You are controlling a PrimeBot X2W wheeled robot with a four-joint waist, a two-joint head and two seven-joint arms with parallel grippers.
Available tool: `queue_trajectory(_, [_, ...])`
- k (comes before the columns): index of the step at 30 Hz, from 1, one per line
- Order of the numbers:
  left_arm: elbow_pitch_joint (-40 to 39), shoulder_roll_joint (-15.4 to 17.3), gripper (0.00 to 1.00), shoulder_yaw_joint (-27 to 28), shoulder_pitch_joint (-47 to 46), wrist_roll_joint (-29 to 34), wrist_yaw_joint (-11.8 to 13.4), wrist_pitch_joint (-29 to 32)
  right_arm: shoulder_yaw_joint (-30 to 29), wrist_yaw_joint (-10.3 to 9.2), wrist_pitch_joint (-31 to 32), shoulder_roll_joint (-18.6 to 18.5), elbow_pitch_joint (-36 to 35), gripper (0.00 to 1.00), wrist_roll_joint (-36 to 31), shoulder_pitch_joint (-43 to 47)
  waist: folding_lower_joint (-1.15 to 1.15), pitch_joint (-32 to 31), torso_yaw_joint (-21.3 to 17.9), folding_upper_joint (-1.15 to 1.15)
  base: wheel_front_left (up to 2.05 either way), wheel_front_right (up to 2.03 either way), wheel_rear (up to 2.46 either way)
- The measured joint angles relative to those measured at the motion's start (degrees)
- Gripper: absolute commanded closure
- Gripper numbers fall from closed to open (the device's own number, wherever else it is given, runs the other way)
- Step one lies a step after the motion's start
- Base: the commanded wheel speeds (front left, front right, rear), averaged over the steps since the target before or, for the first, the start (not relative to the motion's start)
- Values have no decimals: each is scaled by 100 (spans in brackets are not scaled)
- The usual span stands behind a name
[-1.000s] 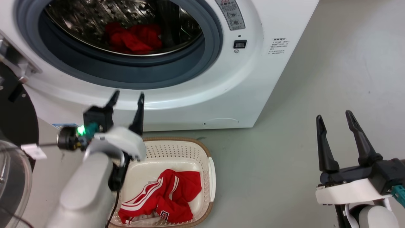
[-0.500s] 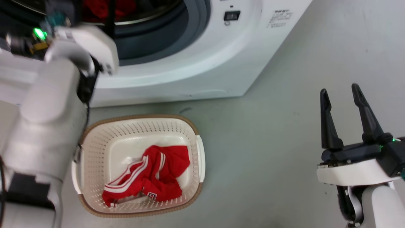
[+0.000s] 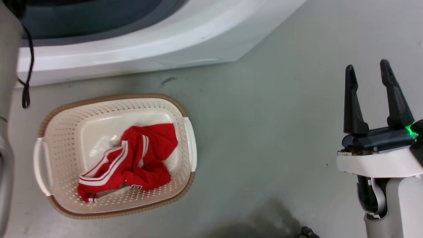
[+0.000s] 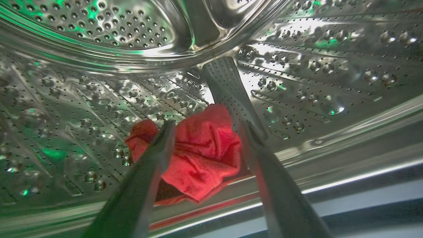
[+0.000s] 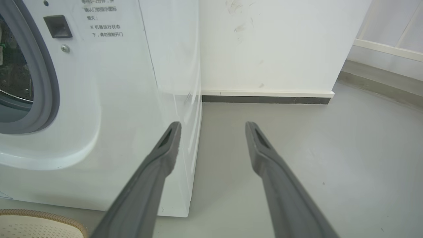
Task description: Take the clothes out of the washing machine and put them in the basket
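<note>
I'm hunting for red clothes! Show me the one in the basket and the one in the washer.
Striped garment (image 3: 132, 165): head view, crumpled middle.
Drum garment (image 4: 201, 147): left wrist view, front fold.

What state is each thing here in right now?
Washing machine: open, one garment inside.
Plain red garment: crumpled in drum, not gripped.
Basket: upright on floor.
Striped red garment: crumpled in basket.
Left gripper: open, inside drum.
Right gripper: open, empty.

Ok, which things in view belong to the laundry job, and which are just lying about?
Job: red garment in the drum, striped garment, basket, washing machine, open left gripper.
Just there: open right gripper, floor scuff, wall.
</note>
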Motion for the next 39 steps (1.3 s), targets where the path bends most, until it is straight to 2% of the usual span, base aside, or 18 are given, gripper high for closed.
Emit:
queue_trajectory(8, [564,264,0,-40,-845,-133,-74,1115,32,0,0,0,-53,0,180,-122,0,464,-255,0,0,0,0])
queue_trajectory(16, [829,431,0,-225,-1376,-97,-114,1808,22,0,0,0,-89,0,316,-222,0,815,-496,0,0,0,0])
queue_trajectory(25, [981,472,0,-431,-1502,-73,-132,2094,-10,0,0,0,-111,0,368,-253,0,1044,-537,0,0,0,0])
queue_trajectory(27, [991,396,0,-450,-1483,-99,-123,2059,-24,0,0,0,-112,0,372,-253,0,1051,-522,0,0,0,0])
queue_trajectory(32, [926,129,0,-479,-1289,-119,141,1906,-41,0,0,0,-108,0,341,-252,-1,1011,-464,0,0,0,0])
queue_trajectory(33, [902,124,29,-480,-1263,-127,157,1895,-43,0,0,0,-108,0,336,-251,-1,1004,-458,0,0,0,0])
queue_trajectory(34, [880,129,73,-491,-1250,-132,157,1891,-47,0,0,0,-108,0,332,-250,-1,1001,-453,0,0,0,0])
queue_trajectory(35, [861,143,100,-502,-1244,-135,157,1890,-52,0,0,0,-109,0,331,-250,-1,1000,-450,0,0,0,0])
queue_trajectory(39, [795,210,100,-525,-1173,-158,154,1872,-52,0,0,0,-108,0,328,-247,-1,983,-447,0,0,0,0])
